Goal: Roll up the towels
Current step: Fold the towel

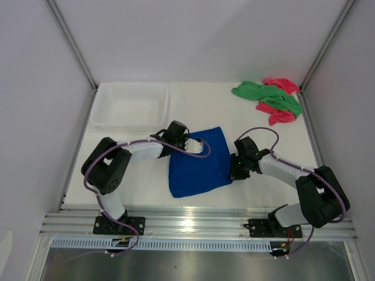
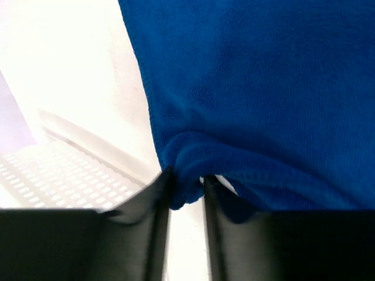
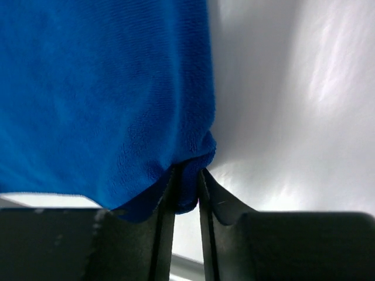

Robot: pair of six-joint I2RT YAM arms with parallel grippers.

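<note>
The blue towel (image 1: 198, 164) (corners pinched) seemingly runs lengthwise near-to-far.

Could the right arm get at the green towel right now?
Probably not at once: the right gripper is shut on an edge of the blue towel. Nothing stands between it and the green towel, which lies over the pink towel at the far right.

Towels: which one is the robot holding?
The blue towel: the left gripper and right gripper each pinch an edge. The green towel and pink towel lie heaped at the far right, untouched.
</note>
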